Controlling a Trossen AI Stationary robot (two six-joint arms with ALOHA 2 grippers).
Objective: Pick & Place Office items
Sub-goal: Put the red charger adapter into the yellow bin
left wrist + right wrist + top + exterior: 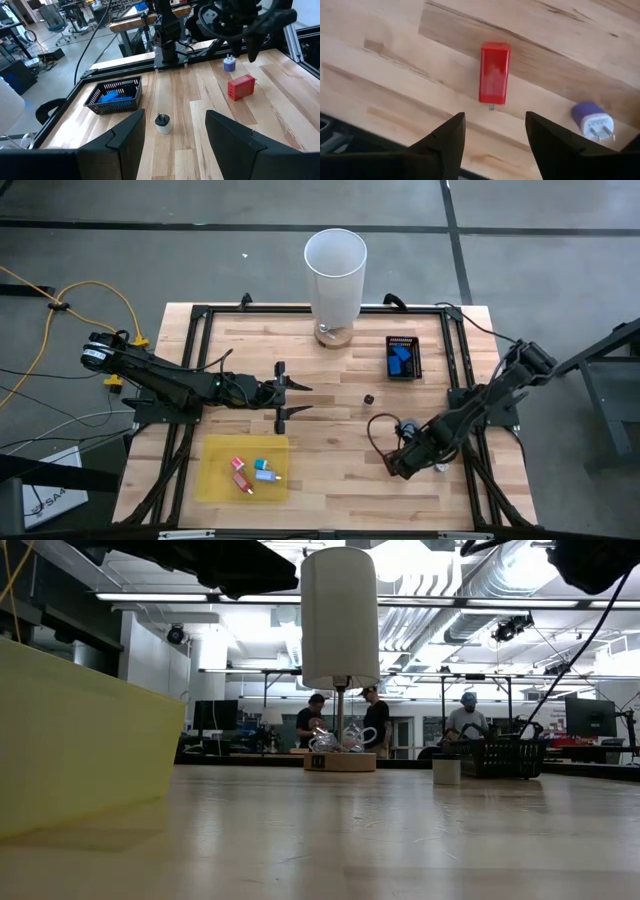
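1. The right gripper (492, 137) hung low over the front-right part of the table (330, 470), its fingers spread wide and holding nothing. The red block (494, 73) lay flat on the wood just ahead of the gap between them.
2. Just beside that block, apart from it, sat a blue-purple plug piece (592, 120) with two prongs showing. So two loose items lay under the right arm.
3. In my judgement the step in hand was the approach to a pick: the red block was lined up but not yet gripped. The next move called for coming down until the fingers straddled its narrow sides, then closing, without nudging the plug piece.
4. The yellow sheet (245, 469) lay at the front-left and carried four small pieces: one red, one pink (241, 479), one teal-blue (264, 472) and one pale blue.
5. The left gripper (297, 400) waited near the table's middle, fingers spread apart and empty.
6. Ahead of it stood one small whitish round piece with a dark top (162, 123), alone on the bare wood.
7. Farther back on the right, one black tray (403, 358) held blue pieces; I could not count them surely.
8. At the far edge stood one tall white cylinder (335, 276) on a wooden base.
9. Beyond the table, three people (312, 720) stood in the room.
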